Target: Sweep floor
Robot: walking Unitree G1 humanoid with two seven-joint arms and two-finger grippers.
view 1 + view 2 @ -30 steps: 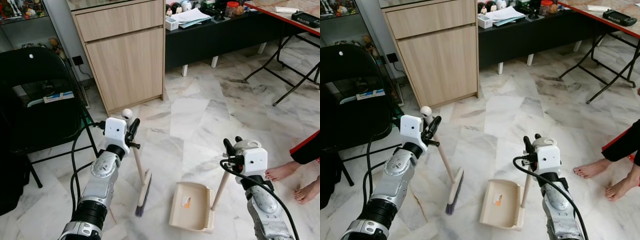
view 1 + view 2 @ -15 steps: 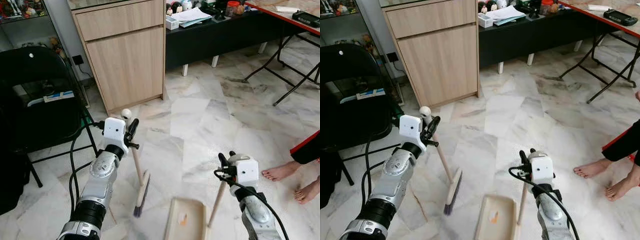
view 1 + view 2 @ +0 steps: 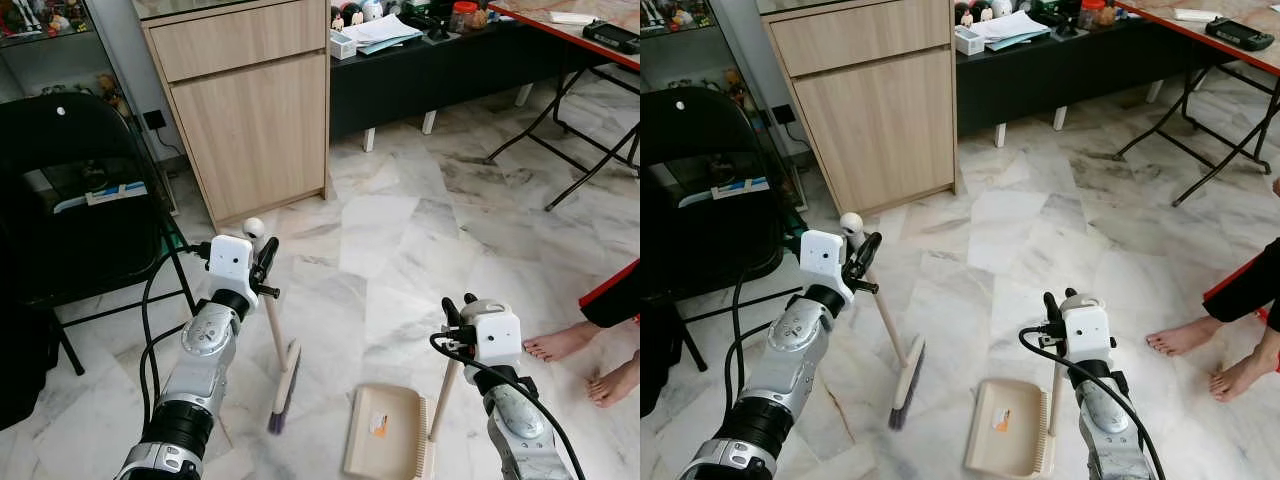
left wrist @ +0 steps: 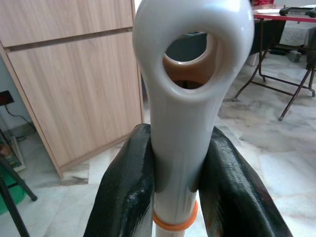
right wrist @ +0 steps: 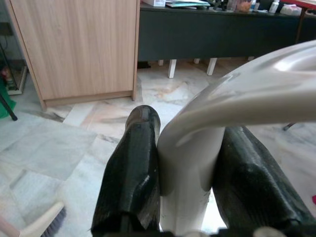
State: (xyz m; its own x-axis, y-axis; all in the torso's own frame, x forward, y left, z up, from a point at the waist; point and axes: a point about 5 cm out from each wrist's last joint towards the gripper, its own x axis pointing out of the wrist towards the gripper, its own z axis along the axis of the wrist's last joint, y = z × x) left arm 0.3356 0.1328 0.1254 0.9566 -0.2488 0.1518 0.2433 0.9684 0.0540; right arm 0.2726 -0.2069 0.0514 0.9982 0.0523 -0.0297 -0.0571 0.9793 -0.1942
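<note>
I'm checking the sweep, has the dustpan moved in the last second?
Yes. The dustpan on the right gripper now sits nearer the robot than a second ago, judged against the wooden cabinet, which hasn't shifted.

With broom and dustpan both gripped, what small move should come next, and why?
Probably a short stroke of the broom toward the dustpan. The left gripper is clamped on the broom's handle, the right gripper on the dustpan's. The pan lies flat on the marble floor, with the broom head resting a short gap to its left. I can't make out any debris.
</note>
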